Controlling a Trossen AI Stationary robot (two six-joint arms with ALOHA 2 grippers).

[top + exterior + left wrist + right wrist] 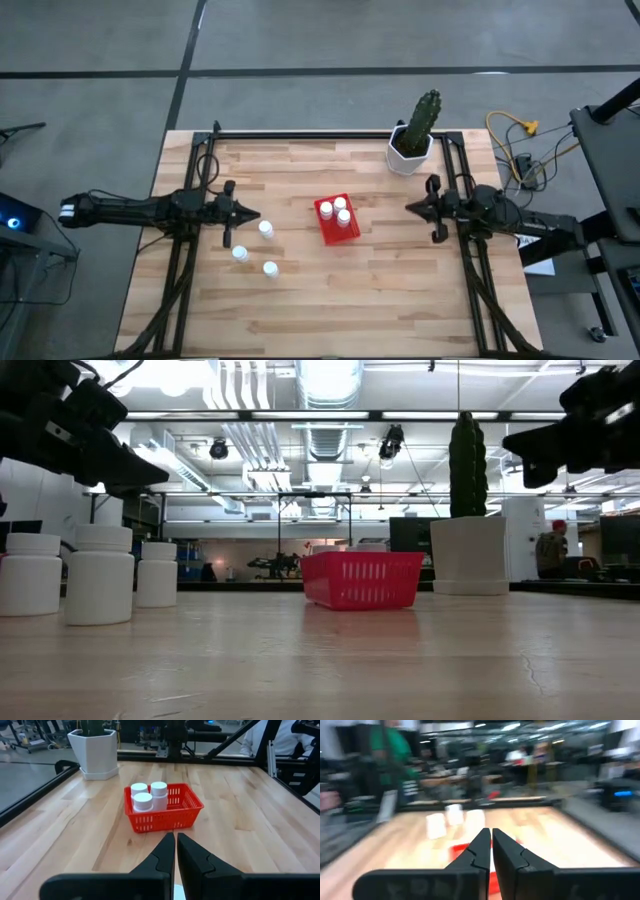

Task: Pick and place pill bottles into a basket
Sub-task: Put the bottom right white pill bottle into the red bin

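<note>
The red basket stands mid-table with three white pill bottles upright in it; the left wrist view shows them too. Three more pill bottles stand on the wood left of the basket, and they fill the left of the low view. My left gripper is shut, hovering just beyond those bottles and pointing at the basket. My right gripper is shut too, right of the basket, above the table.
A white pot with a green cactus stands at the far edge, right of centre. Black rails run along the table's far and side edges. Bare wood lies toward the near edge.
</note>
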